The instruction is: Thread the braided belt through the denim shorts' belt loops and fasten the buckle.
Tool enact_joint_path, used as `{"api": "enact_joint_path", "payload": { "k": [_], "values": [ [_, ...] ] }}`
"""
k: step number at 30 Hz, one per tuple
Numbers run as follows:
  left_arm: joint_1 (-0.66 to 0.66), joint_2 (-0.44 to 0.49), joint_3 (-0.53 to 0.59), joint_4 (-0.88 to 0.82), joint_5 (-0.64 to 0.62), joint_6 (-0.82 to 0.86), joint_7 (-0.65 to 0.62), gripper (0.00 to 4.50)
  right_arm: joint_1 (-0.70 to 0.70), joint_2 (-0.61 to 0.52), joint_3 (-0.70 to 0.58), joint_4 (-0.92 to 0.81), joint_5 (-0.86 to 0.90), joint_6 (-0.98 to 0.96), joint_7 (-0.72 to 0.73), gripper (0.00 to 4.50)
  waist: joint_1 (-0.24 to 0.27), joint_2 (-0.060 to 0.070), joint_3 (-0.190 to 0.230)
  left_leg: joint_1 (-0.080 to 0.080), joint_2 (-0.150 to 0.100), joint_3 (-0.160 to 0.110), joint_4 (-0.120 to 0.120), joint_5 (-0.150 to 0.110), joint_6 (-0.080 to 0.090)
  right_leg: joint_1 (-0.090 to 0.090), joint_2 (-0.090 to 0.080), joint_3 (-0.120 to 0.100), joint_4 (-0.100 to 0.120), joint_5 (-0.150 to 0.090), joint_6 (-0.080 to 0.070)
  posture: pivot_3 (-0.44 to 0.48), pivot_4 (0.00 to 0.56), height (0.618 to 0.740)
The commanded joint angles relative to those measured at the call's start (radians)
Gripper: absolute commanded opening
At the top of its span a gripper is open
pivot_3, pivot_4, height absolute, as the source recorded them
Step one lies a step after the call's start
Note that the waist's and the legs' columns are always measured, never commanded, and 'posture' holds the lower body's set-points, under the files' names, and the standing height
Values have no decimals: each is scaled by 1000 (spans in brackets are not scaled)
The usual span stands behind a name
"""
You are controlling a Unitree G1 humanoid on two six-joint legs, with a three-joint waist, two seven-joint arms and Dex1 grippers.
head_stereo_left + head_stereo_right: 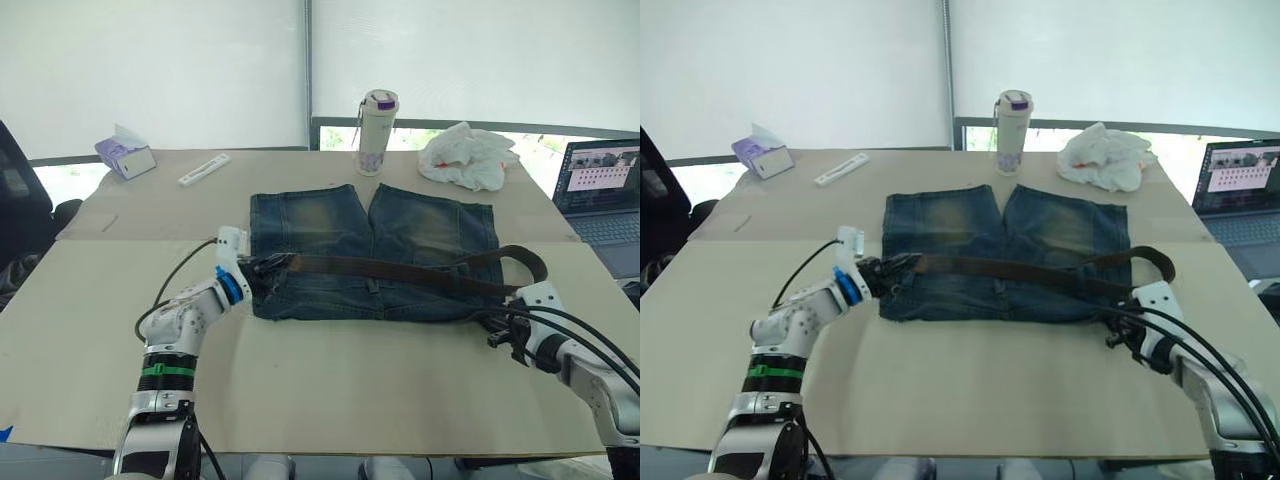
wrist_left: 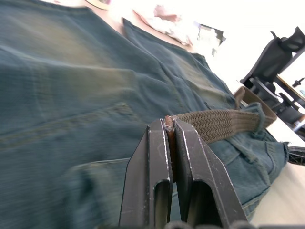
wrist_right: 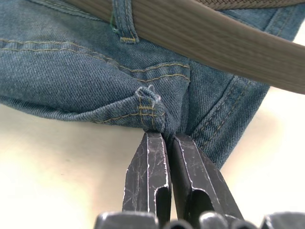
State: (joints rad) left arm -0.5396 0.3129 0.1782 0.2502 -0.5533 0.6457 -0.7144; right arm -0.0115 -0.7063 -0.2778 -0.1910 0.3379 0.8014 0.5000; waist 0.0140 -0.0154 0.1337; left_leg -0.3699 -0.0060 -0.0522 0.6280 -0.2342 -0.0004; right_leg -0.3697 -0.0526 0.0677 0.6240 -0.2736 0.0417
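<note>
Beige tabletop (image 1: 330,380), centre frame: limp denim shorts (image 1: 370,250) pinched at waistband corner by right gripper (image 3: 164,136); floppy braided belt (image 1: 400,268), tip clamped in left gripper (image 2: 169,125), best fed tip-first.

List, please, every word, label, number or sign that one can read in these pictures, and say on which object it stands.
No text can be read.
Bottle: purple marks, too small to read.
Tissue box: print too blurred.
Laptop: screen content too small.
White flat strip: nothing legible.
Denim shorts and braided belt: no label visible.
</note>
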Motion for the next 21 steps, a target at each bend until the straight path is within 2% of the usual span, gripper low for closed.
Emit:
{"api": "enact_joint_path", "payload": {
  "k": [1, 5, 8, 13, 15, 18, 21],
  "values": [
    [-2, 6, 23, -57, -43, 16, -13, 0, 31, -3, -41, 18, -34, 4, -43, 8, 0, 0, 0, 0, -1, 0, 0, 0, 0, 0, -1, 0, 0, 0, 0, 0, 150, 740],
    [-8, -38, 61, -127, -177, 122, -15, 0, 60, -30, -78, -68, 97, 14, 112, 1503, -1, 0, 0, -1, -6, -1, 0, 0, 0, 1, -6, -1, 0, -1, 3, 0, 150, 740],
    [-5, -64, 71, -184, -267, 205, -9, 0, 115, -70, -154, -113, 185, 27, 217, 2531, -5, -1, 0, -1, -7, -2, 0, 0, 0, 1, -7, 0, 0, -1, 4, 0, 150, 740],
    [10, -106, 32, -220, -286, 225, 11, 0, 153, -102, -301, -120, 277, 34, 294, 4254, -18, -3, 3, 0, -10, -2, 0, 0, 0, 1, -7, 1, 2, -2, 6, 0, 150, 740],
    [13, -125, 11, -218, -284, 224, 16, 0, 158, -100, -329, -157, 353, 63, 336, 4254, -26, -3, 3, 1, -10, -2, 0, 0, 0, 1, -6, 2, 2, -3, 7, 0, 150, 740],
    [17, -145, -13, -221, -275, 217, 25, 0, 87, -77, -354, -135, 332, 25, 247, 4254, -35, -4, 3, 0, -9, -3, -1, 0, 0, 1, -5, 2, 2, -5, 10, 0, 150, 740],
    [18, -156, -12, -230, -296, 227, 33, 0, 20, -25, -383, -190, 471, 87, 217, 4254, -33, -4, 3, 1, -10, -3, 0, 0, 0, 1, -6, 3, 2, -5, 11, 0, 150, 740]
  ]
}}
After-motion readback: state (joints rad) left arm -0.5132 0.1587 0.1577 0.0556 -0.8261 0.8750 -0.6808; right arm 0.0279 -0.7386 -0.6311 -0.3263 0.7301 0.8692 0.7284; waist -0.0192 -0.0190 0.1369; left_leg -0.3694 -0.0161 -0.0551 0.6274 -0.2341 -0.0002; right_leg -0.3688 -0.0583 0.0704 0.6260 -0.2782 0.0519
